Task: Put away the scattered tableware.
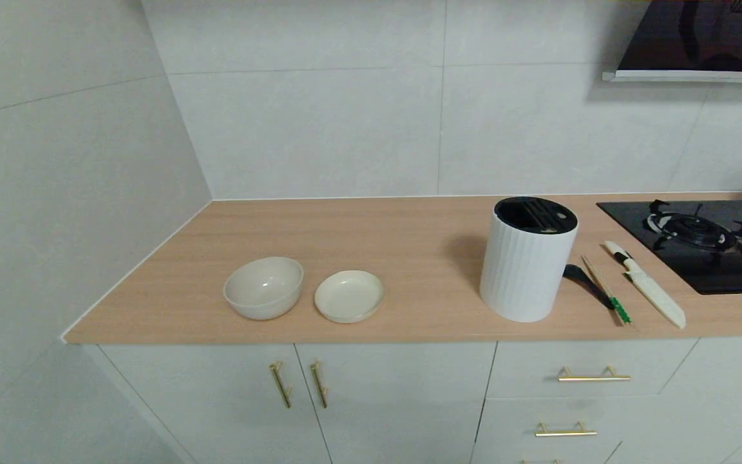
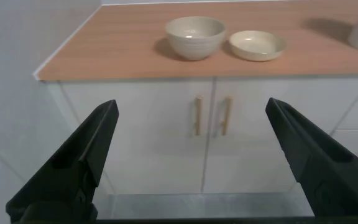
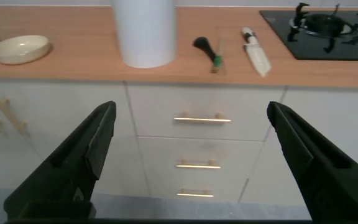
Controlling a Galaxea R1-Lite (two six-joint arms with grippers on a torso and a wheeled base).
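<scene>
A cream bowl point(image 1: 263, 287) point(image 2: 194, 36) and a shallow cream dish point(image 1: 349, 295) point(image 2: 257, 45) point(image 3: 18, 48) sit side by side on the wooden counter point(image 1: 409, 238). Right of them stands a white ribbed utensil holder point(image 1: 528, 259) point(image 3: 143, 31) with a black slotted top. Beside it lie a black spoon point(image 1: 587, 283) point(image 3: 205, 46), chopsticks point(image 1: 606, 291) point(image 3: 219, 59) and a white-bladed knife point(image 1: 646, 283) point(image 3: 255, 53). My left gripper point(image 2: 191, 111) is open, low before the cabinet doors under the bowl. My right gripper point(image 3: 191, 112) is open, low before the drawers under the holder.
A black gas hob point(image 1: 699, 238) point(image 3: 322, 31) is set into the counter at the far right, under a range hood point(image 1: 699, 38). Tiled walls close the back and left side. White cabinet doors and drawers with gold handles point(image 1: 593, 376) run below the counter.
</scene>
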